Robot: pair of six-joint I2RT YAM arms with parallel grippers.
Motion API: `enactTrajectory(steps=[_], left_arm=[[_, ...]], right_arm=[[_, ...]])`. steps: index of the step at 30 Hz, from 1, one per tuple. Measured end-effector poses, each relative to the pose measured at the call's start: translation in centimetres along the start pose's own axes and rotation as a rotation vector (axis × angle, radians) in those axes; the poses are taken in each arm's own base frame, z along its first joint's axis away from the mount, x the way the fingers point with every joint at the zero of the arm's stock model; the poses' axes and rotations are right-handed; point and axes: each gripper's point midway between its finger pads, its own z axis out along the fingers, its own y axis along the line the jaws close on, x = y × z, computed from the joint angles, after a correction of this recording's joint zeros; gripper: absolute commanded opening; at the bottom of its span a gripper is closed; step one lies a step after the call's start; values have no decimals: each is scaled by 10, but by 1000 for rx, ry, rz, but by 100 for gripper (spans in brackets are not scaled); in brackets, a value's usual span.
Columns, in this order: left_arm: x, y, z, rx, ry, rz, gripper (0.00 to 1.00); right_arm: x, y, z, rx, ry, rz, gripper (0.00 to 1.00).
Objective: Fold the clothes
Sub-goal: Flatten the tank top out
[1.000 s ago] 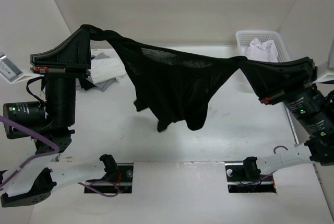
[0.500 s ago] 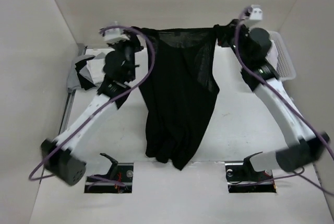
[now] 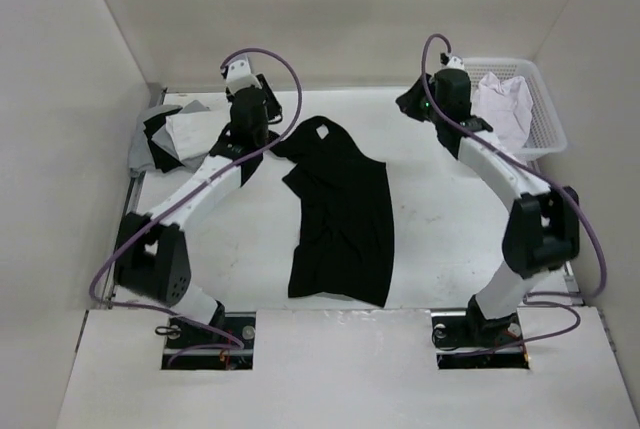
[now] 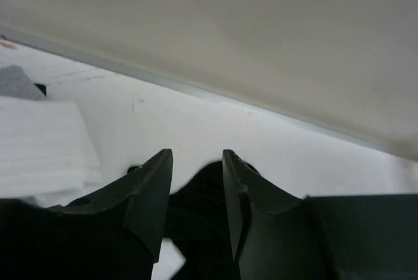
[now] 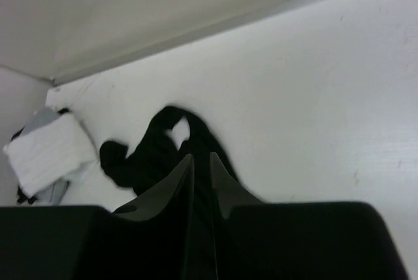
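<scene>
One plain black soft fabric garment [image 3: 340, 219], on one white worktop [image 3: 450, 239]; one white plastic lattice basket [image 3: 548, 114] with one white cloth garment [image 3: 500, 104] in it; one pile of grey, white and black garments [image 3: 172, 134]; two white-and-black robot arms, namely the left arm [image 3: 195, 187] and the right arm [image 3: 500, 169]

You see the clothes [image 3: 340, 214] lying on the table [image 3: 450, 239], in the middle, between the two arms. Their far end, with the neck opening, lies just beside the left gripper [image 4: 196, 156], which stands over the far left corner of the clothes. The right gripper [image 5: 200, 156] is also at the far side, to the right of the clothes and apart from them. At the far left of the table, left of the left arm, you find a pile of garments [image 3: 175, 134]. At the far right corner stands a basket [image 3: 545, 109], and a cloth [image 3: 500, 104] lies in it. The near end of the clothes reaches close to the near edge, between the two arm bases.
</scene>
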Motion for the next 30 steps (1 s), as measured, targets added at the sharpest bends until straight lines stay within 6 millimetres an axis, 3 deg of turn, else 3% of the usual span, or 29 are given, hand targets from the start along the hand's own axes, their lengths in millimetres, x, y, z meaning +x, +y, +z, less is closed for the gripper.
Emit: enactTrajectory(steps=[1,3,6,8,10,13,16,19,23,25,28,30], left_arm=[[0,-1,-14,15,1,-14,31],[13,-5,-51,60,24,-47,28],[68,-10,-107,140,132,-75,20],[123,-5,-141,171,258,-60,17],[189,17,-182,165,434,-6,18],[246,57,-238,131,620,43,33],[259,71,-271,133,690,13,43],[260,70,-273,127,699,-23,45],[280,74,-265,89,739,1,41],[281,64,-255,102,734,-23,31],[285,56,-239,106,729,-57,14],[286,53,-229,107,725,-75,7]], right_arm=[[8,7,-14,-11,-2,2,6],[44,24,-47,-53,21,-4,4],[124,32,-84,-85,124,-22,7],[190,19,-109,-62,229,-44,18],[248,-6,-140,-13,338,-73,29],[295,-40,-186,57,414,-92,39],[299,-53,-203,88,393,-69,43],[287,-58,-202,114,343,-29,45],[280,-69,-189,170,328,-10,44],[282,-75,-181,193,343,-7,38],[289,-81,-168,211,387,4,15],[290,-81,-156,211,406,21,5]])
